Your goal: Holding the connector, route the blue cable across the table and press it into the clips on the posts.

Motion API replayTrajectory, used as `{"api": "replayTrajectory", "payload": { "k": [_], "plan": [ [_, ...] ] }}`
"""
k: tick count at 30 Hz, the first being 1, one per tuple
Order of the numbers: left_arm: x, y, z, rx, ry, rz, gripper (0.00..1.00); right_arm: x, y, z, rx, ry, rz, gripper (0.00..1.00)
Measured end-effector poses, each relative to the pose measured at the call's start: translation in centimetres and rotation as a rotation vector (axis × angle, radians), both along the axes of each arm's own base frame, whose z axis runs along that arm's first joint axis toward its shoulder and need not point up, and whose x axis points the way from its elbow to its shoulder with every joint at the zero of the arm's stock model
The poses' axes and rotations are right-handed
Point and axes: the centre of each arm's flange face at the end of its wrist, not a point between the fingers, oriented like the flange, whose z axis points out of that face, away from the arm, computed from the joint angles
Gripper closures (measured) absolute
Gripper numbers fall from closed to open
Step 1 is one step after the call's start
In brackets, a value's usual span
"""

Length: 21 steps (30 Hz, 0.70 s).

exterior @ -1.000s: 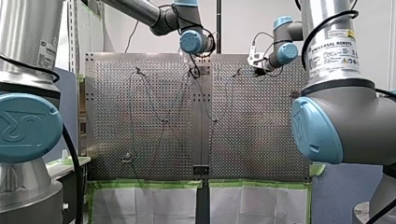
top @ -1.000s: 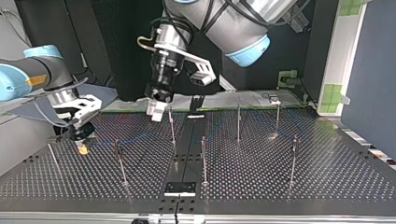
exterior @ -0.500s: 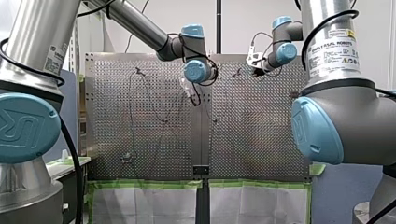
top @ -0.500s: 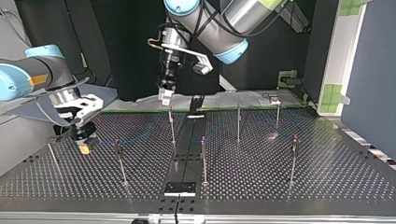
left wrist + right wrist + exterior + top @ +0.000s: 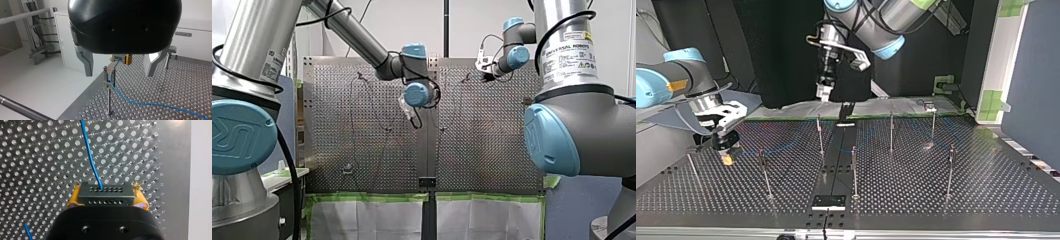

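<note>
Gripped at the far side of the counter (image 5: 175, 87), the connector (image 5: 105, 195) is clamped between the yellow pads (image 5: 72, 200) of the right end effector (image 5: 726, 155), which is closed on its two short ends. The connector is a dark grey block with two rows of small holes. The blue cable (image 5: 90, 157) leaves its middle as a thin, smooth line.

The left end effector (image 5: 119, 72) is held well above the counter, its metal fingers spread wide with nothing between them. Ahead of and below it, a post (image 5: 109, 100) is seen in line with the gap between the fingers. The cable appears to pass through the clip (image 5: 109, 72) at the post's top, though whether it is fully seated cannot be told.

From there the cable's long axis runs down and away across the counter, to one side of the left end effector. The right arm is the nearer to the connector. The left is judged to be the one free to come down and press.
</note>
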Motion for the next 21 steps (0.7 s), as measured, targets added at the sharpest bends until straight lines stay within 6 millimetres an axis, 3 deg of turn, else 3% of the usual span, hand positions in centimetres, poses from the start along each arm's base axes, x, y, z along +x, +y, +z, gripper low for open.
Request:
{"api": "replayTrajectory", "payload": {
  "k": [21],
  "plan": [
    [-2.2,4.1,-5.8,-0.023,0.011,0.066,0.0,-0.7,-0.4,0.0,0.0,0.0,-0.017,1.0]
  ]
}}
